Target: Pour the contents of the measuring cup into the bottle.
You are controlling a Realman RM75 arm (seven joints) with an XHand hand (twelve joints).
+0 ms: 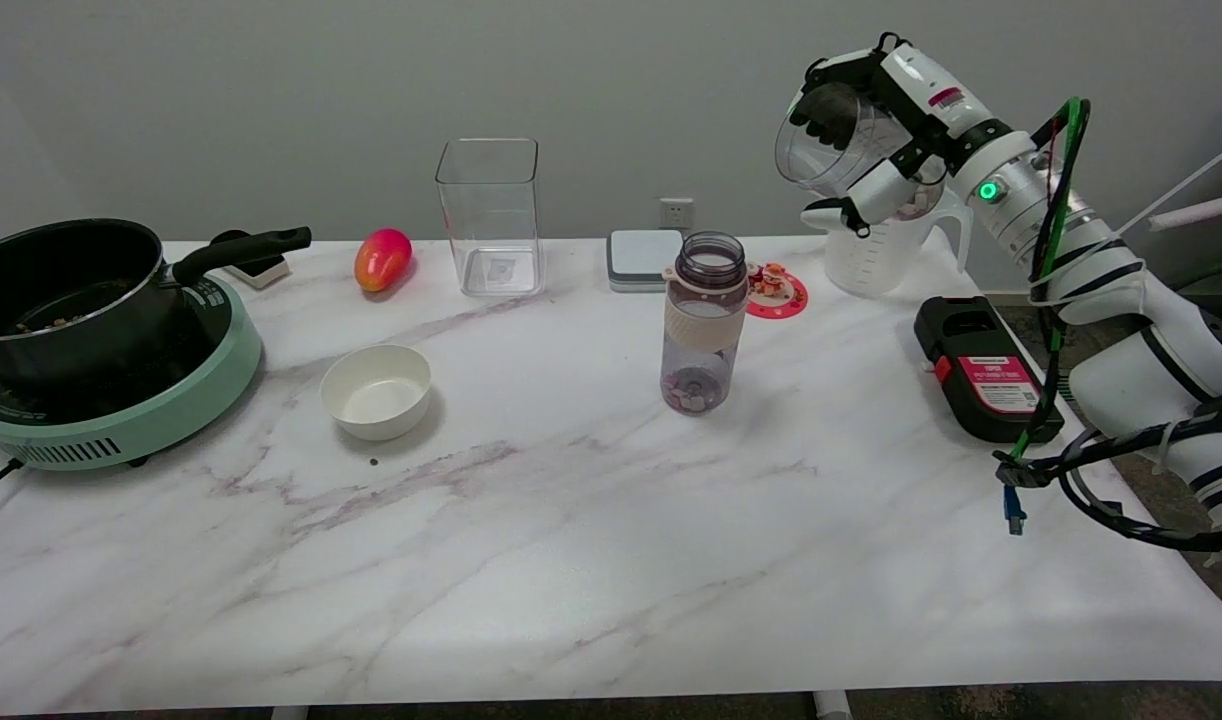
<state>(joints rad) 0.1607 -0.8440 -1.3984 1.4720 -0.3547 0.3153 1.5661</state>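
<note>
Clear measuring cup (829,150) held aloft in the right hand (871,135).
Fingers wrap the tilted cup, its mouth turned left, high above the table (571,520) and up right of the open bottle (705,322).

Two clear cups: one (833,140) held in the air, tilted, and one (876,255) standing on the desk (611,560). One bottle (704,322), one white bowl (376,391), one black pot (66,290) on one green cooker (141,420). One mango (382,259), one clear square jar (489,216), one round coaster (776,291), one black-and-red box (986,368), one small grey scale (643,258).
</note>
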